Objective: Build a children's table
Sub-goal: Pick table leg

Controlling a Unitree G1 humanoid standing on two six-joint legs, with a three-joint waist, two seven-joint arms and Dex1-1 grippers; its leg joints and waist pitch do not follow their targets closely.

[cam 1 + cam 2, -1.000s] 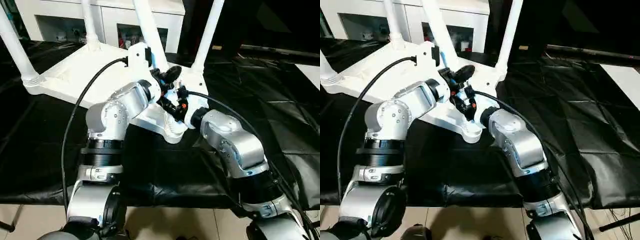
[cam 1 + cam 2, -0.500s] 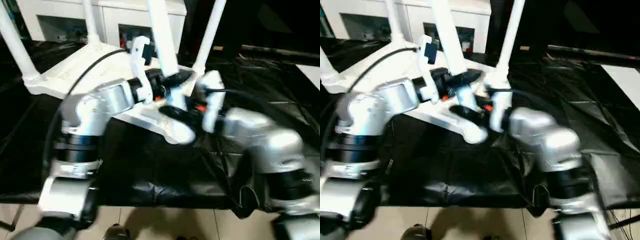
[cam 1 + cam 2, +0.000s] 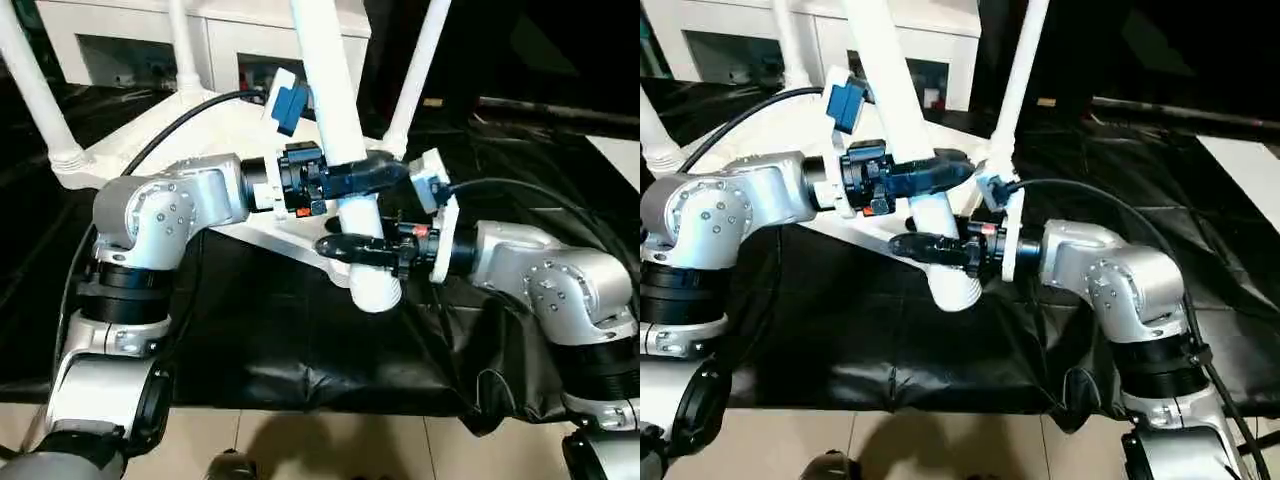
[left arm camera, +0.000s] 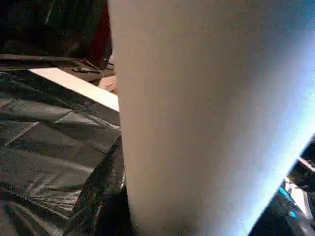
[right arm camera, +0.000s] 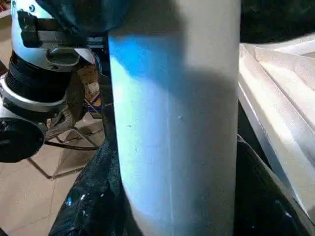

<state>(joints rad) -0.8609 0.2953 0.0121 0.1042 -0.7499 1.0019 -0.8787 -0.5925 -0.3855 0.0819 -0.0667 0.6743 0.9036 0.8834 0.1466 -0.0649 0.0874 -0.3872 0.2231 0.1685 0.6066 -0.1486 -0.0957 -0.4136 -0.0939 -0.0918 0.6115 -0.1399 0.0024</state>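
The children's table (image 3: 215, 130) is seen lying upside down on the black-draped work table (image 3: 560, 150), its ribbed white underside facing up. At the far left, a white leg (image 3: 35, 90) is seated upright in a corner socket, and a second leg (image 3: 182, 45) is seated at the back corner in front of a white cabinet (image 3: 120, 40).

From the left, a silver forearm is stretched across the tabletop towards the middle. At its end, the left gripper (image 3: 345, 178) is closed around a thick white leg (image 3: 330, 90) that rises steeply out of the top of the picture; the black fingers are wrapped on either side of the tube. In the left wrist view, the leg's white surface (image 4: 206, 118) is seen pressed close against the camera.

Just below that grip, the right gripper (image 3: 355, 248) is reached in from the right and is clamped on the same leg near its lower end, which hangs free in front of the near corner socket (image 3: 375, 290). The end is not seated. A fourth leg (image 3: 420, 65) is seen standing behind, right of centre.
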